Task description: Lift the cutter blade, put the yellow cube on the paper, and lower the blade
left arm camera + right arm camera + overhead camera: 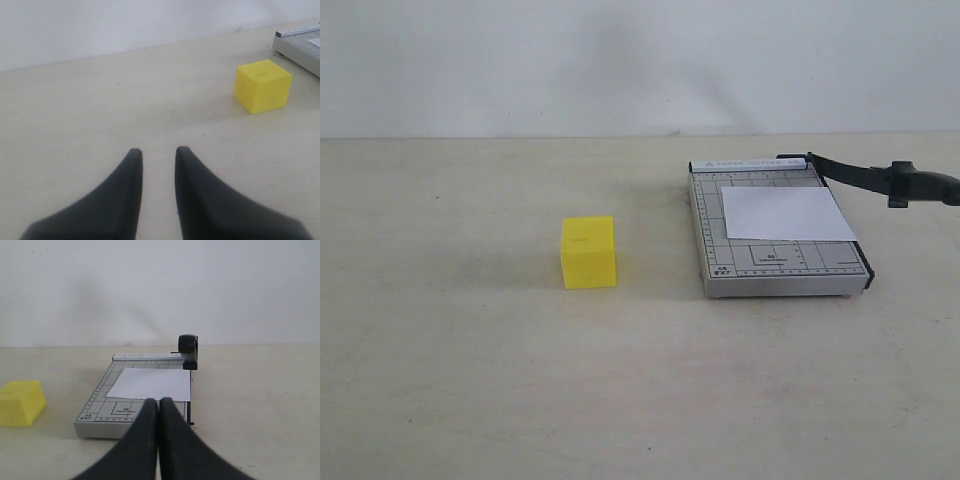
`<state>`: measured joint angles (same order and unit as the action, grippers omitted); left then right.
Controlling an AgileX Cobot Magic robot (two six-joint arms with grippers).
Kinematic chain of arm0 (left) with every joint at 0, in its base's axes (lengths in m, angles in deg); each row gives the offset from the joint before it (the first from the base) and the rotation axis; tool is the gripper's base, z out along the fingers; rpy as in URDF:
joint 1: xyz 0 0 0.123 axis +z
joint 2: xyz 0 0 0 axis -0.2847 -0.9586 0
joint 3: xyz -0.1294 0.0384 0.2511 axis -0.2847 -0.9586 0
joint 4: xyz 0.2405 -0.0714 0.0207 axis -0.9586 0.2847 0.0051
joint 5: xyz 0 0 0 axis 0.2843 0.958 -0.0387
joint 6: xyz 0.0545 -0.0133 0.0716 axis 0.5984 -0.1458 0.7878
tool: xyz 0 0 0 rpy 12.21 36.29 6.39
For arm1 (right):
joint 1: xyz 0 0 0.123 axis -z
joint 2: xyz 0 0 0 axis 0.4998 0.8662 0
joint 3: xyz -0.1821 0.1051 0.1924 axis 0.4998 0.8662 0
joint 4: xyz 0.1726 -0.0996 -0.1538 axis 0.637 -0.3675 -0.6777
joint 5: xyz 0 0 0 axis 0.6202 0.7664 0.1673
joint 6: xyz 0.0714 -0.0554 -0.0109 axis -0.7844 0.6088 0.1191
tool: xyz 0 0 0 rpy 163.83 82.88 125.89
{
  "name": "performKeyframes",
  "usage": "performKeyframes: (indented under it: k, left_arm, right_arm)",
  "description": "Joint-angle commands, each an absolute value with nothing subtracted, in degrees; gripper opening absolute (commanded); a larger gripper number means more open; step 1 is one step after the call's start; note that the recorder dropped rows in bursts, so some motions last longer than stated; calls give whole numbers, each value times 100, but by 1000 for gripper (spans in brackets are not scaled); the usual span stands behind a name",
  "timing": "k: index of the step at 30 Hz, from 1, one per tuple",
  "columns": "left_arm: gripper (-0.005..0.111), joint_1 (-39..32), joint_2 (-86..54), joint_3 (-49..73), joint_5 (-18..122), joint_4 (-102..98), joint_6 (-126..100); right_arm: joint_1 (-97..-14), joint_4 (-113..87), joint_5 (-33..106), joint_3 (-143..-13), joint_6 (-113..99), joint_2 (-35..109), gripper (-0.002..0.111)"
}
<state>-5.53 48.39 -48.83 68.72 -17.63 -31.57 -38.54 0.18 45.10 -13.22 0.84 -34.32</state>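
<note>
The yellow cube [588, 252] rests on the table, left of the grey gridded trimmer board [760, 268]. The white paper [785, 213] lies on the board's far right part. The cutter blade [860, 175] stands raised from its hinge, its thick black handle [923, 186] out past the board's right side. No gripper shows in the exterior view. My left gripper [158, 150] is open and empty, with the cube [262, 86] well ahead of it and off to one side. My right gripper [159, 401] is shut on nothing, short of the board [100, 412], paper [152, 383] and handle [188, 346].
A beige tabletop [470, 380] runs to a plain white wall [620, 60] at the back. A corner of the trimmer board [300, 45] shows beyond the cube in the left wrist view. The cube [20, 402] sits apart from the board in the right wrist view.
</note>
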Motion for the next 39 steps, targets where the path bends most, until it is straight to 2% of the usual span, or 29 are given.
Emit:
performKeyframes:
  k: [1,9,16,24,27,30,32,35,39]
  left_arm:
    - [23,-575,4828,-4867,6536,-1827,-3160]
    - [23,-575,4828,-4867,4904,-1799,-3287]
    - [23,-575,4828,-4867,3731,-1658,-5638]
    - [23,-575,4828,-4867,3536,-1730,-5843]
    - [32,-575,4786,-4867,3969,-2234,-6018]
    - [58,-575,4525,-4529,4390,-2720,-6175]
    - [69,-575,4098,-4237,4417,-2848,-6175]
    - [70,-586,3128,-3750,4202,-3301,-6245]
    - [70,-681,1161,-2936,3583,-4358,-6512]
  right_arm:
    - [-3857,-35,4497,-1297,128,-3468,0]
    - [-3857,-35,4497,-1297,128,-3468,0]
    - [-3857,-35,4497,-1297,128,-3468,0]
    - [-3857,-35,4497,-1297,128,-3468,0]
    - [-3857,-35,4497,-1297,128,-3468,0]
    - [-3857,-35,4497,-1297,128,-3468,0]
    - [-3857,-35,4497,-1297,128,-3468,0]
    - [-3857,-24,4497,-1297,128,-3468,0]
    - [-3857,-24,4476,-1297,128,-3468,0]
